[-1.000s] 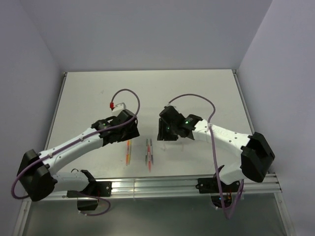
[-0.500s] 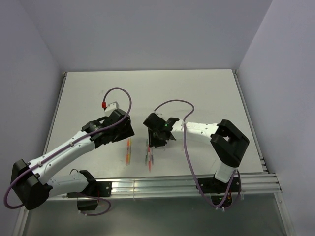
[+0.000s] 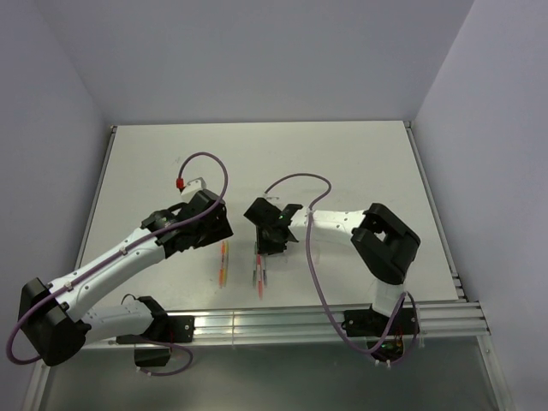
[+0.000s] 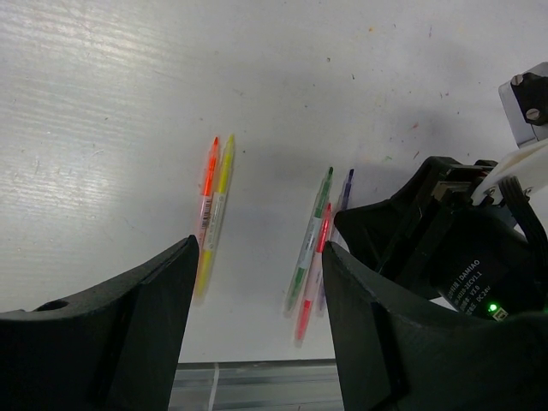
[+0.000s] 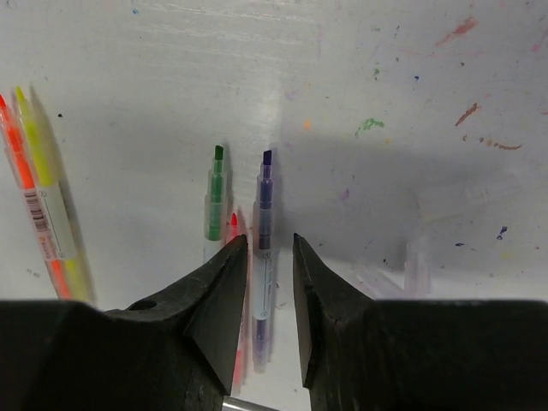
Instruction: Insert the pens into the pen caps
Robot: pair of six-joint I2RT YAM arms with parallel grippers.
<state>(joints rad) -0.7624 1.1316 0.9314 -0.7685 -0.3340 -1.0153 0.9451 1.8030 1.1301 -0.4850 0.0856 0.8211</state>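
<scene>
PEN: thin purple-and-clear plastic pen (image 5: 265, 205) lies flat on the white tabletop (image 5: 385, 68) | RELATION: I see its long axis running through the slot of my right tool (image 5: 270, 242), jaws narrowly apart astride it | OTHER: left tool (image 4: 259, 248) wide apart, empty, farther off

Top external: set high above and behind the arm bases (image 3: 154, 321), tilted down and forward over the whole surface (image 3: 342, 163) — the far view. Left wrist: low, slanting down between its own jaws. Right wrist: even nearer, almost straight down between its jaws. Shared by all three — the orange and yellow pens (image 4: 212, 205) and the purple pen (image 5: 265, 197).
</scene>
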